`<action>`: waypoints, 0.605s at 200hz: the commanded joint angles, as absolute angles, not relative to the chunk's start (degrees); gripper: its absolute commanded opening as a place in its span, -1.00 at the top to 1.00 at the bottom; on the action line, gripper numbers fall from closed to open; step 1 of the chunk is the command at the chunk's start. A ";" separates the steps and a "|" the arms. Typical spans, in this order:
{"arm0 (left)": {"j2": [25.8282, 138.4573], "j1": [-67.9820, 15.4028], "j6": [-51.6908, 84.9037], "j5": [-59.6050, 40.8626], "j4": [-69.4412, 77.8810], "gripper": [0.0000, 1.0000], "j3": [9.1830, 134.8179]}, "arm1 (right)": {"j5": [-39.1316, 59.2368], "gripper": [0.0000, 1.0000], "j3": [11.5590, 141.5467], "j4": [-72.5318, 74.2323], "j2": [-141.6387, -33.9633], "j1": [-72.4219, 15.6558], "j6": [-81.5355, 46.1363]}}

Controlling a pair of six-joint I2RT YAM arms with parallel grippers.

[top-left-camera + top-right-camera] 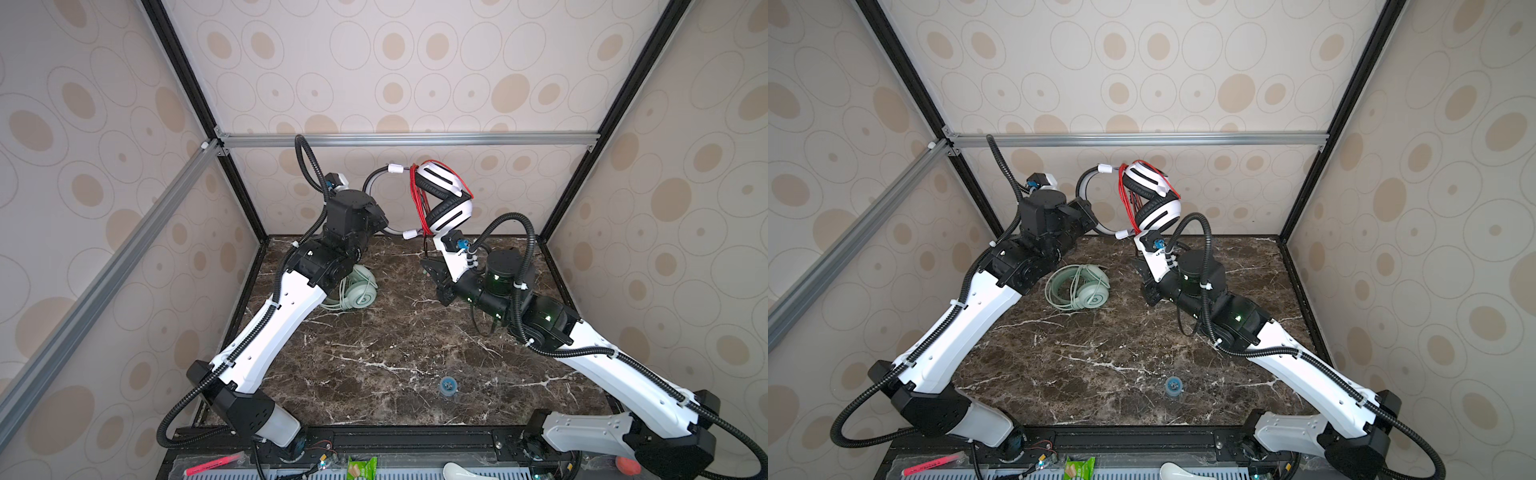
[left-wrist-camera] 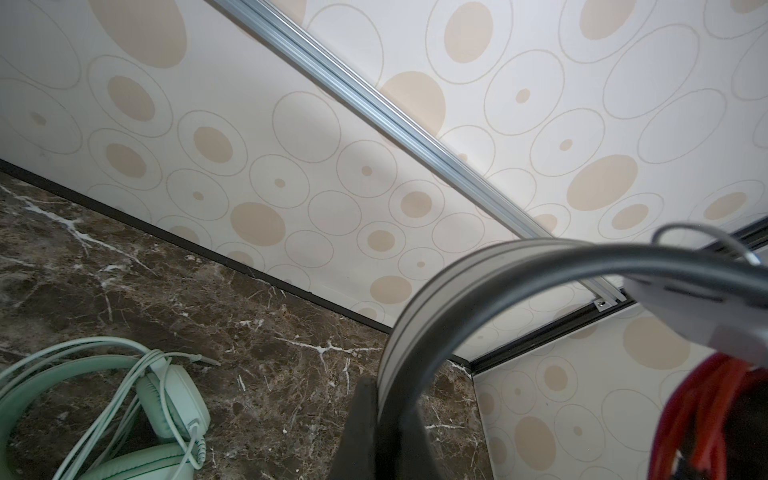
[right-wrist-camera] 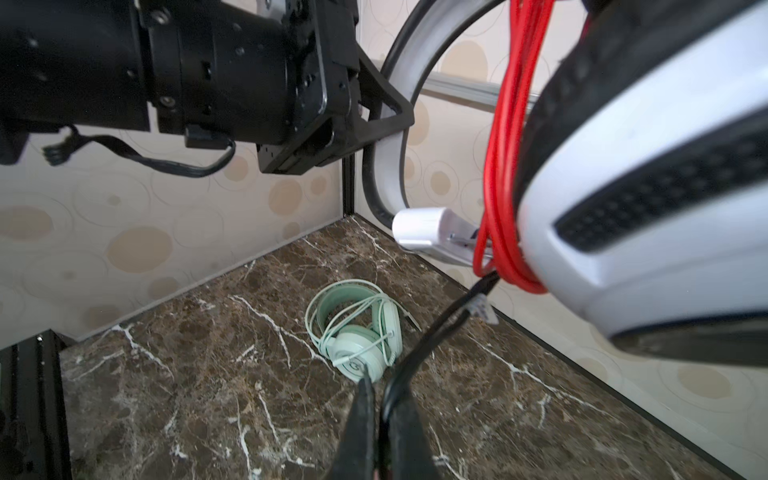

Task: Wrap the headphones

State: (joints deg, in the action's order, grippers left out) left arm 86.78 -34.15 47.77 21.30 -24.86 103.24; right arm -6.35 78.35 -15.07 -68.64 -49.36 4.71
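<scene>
1. Above the counter's (image 1: 1100,365) 12 o'clock edge, near the back wall (image 1: 1183,83), the white-and-black headphones (image 1: 446,199) hang in the air. Their red cord (image 3: 498,166) is looped in several turns beside the ear cups.
2. The left gripper (image 2: 388,399) has its jaws closed on the grey headband (image 1: 368,185), at about 8 o'clock of the band's ring in both top views. The right gripper (image 3: 384,399), at 6 o'clock below the cups, has its jaws pinched on the cord's black end (image 3: 440,328).
3. The mint headphones (image 1: 1077,286) lie flat on the counter at 10 o'clock from its centre, with their cord in loose loops over them. Neither gripper touches them.
4. The lifted set looks light. Its band is probably stiff but springy, and the smooth plastic could turn in a grip, so the band is the safest hold. The cups seem free to swing.
5. The cord looks thin, limp and slick. It is best held near its end under slight tension, or the turns may slide off.
6. Room is tight toward 12 o'clock, where the wall and the metal rail (image 1: 1142,139) are near, and at 9 o'clock, where the left wrist is close to the band.
7. The open room lies toward 6 o'clock over bare counter. A small blue thing (image 1: 1173,385) sits at 5 o'clock, well apart.
</scene>
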 commanded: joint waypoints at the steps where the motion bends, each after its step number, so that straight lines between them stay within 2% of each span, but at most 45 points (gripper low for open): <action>1: 84.95 -33.64 45.08 29.18 -21.29 1.00 104.18 | -8.20 1.00 83.22 -25.43 -70.23 -51.14 7.80; 75: 87.83 -36.28 32.37 30.53 -29.00 1.00 104.34 | -14.46 1.00 97.59 -40.88 -78.11 -52.98 7.68; 121: 89.91 -38.31 25.68 29.13 -35.27 1.00 105.03 | -15.28 1.00 101.21 -43.29 -80.86 -52.99 8.27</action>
State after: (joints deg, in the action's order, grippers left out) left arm 89.19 -37.41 30.39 27.11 -32.95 102.80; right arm -14.74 97.80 -41.28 -80.16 -52.16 6.92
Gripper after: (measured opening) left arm 0.067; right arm 0.068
